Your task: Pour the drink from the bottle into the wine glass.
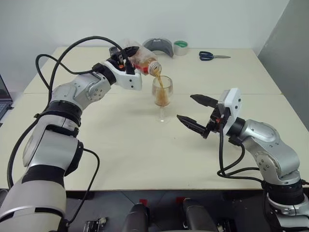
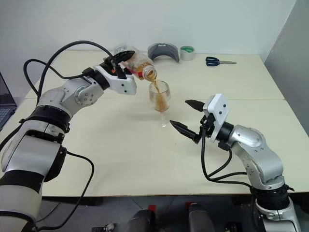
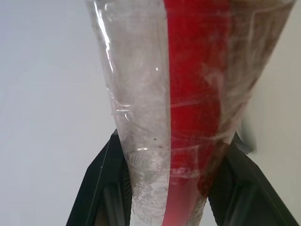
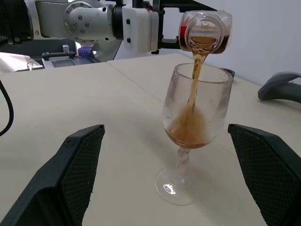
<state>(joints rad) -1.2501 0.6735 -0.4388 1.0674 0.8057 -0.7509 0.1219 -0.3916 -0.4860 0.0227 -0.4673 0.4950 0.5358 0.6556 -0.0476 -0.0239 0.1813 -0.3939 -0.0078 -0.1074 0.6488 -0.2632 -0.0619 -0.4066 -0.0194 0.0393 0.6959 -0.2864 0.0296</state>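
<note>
My left gripper (image 1: 126,60) is shut on the bottle (image 1: 144,63), a clear plastic one with a red strip label (image 3: 193,94), uncapped and tipped mouth-down over the wine glass (image 1: 162,93). A thin stream of the brown drink (image 4: 194,89) runs from the bottle's mouth (image 4: 204,35) into the bowl, where liquid stands about a third deep. The glass stands upright on the table (image 1: 120,145). My right gripper (image 1: 185,107) hangs open to the right of the glass, its fingers (image 4: 80,160) wide apart, pointing toward it and holding nothing.
At the table's far edge lie blue-handled scissors (image 1: 212,56), a roll of tape (image 1: 180,47) and a grey curved object (image 1: 159,46). A laptop (image 1: 4,99) shows at the left edge. A seam (image 1: 251,94) runs across the table behind the glass.
</note>
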